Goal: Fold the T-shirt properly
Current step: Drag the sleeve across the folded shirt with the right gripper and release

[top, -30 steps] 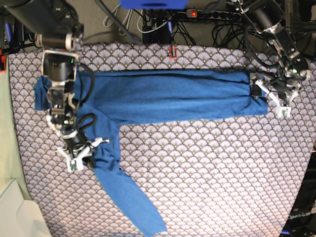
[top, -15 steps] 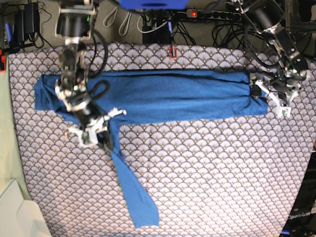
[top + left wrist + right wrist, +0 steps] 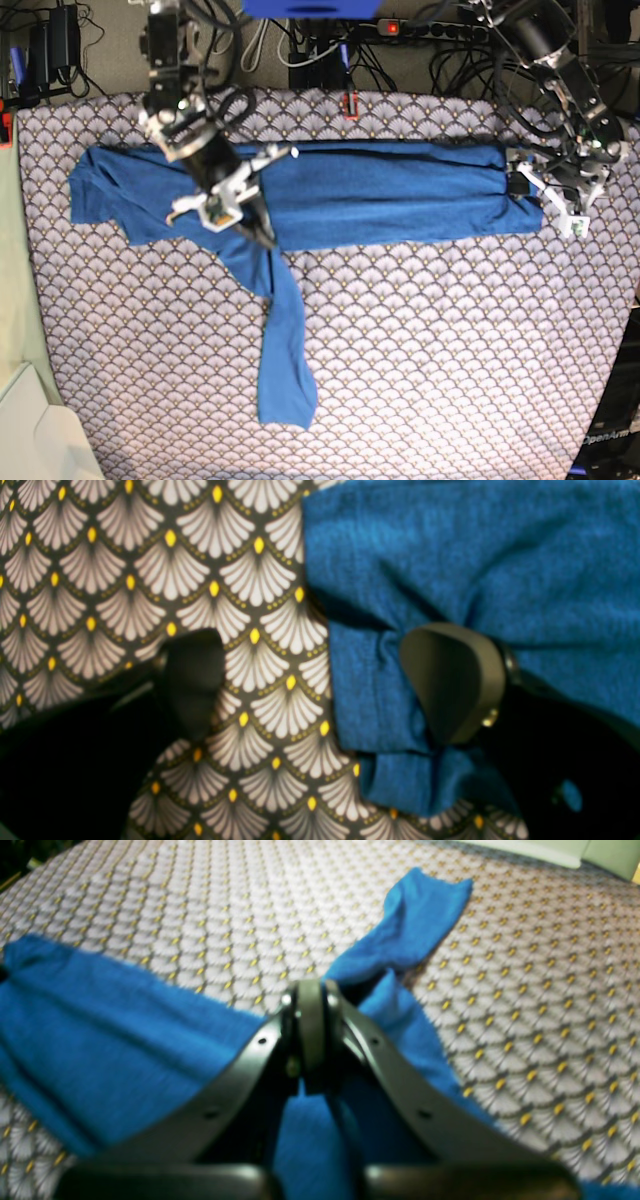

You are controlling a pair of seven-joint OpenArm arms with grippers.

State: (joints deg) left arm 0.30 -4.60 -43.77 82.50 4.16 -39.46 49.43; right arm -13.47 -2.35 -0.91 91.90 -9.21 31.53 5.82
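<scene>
The T-shirt [image 3: 380, 195] lies as a long blue band across the bench [image 3: 450, 350], one sleeve trailing toward six o'clock. My right hand [image 3: 240, 215] is pinched tight on the cloth where that sleeve leaves the body. My left hand [image 3: 545, 200] gapes wide at the three o'clock end, one finger [image 3: 452, 680] on the hem, gripping nothing.

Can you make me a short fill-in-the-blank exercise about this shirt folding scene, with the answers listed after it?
1. The T-shirt is colored ____.
2. The right gripper is ____ on the shirt's sleeve.
3. The left gripper has its jaws ____, one finger over the table cloth and one over the shirt's edge.
4. In the base view, the loose sleeve end points toward the ____ edge of the picture.

Answers: blue; shut; open; bottom
</scene>
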